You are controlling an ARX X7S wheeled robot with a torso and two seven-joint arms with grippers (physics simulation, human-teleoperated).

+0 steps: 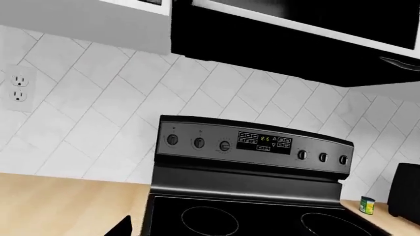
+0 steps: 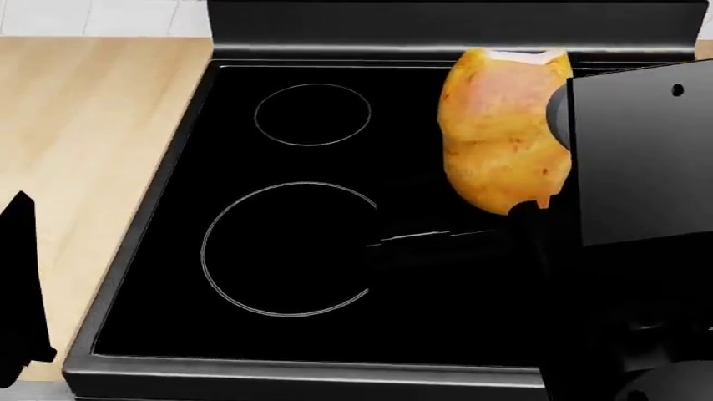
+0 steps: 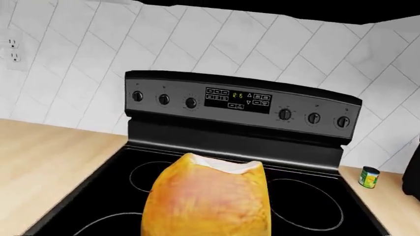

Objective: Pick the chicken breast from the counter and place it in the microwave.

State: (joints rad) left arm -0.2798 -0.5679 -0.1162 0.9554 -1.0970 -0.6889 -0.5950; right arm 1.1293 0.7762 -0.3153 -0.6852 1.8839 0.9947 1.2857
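Now the chicken (image 2: pixel 498 134) is held up over the stove (image 2: pixel 145 251), at about two o'clock in the head view, gripped by the right gripper (image 2: pixel 533 180). If the grip is loose, it could be dropped there. The left gripper's state cannot be told.
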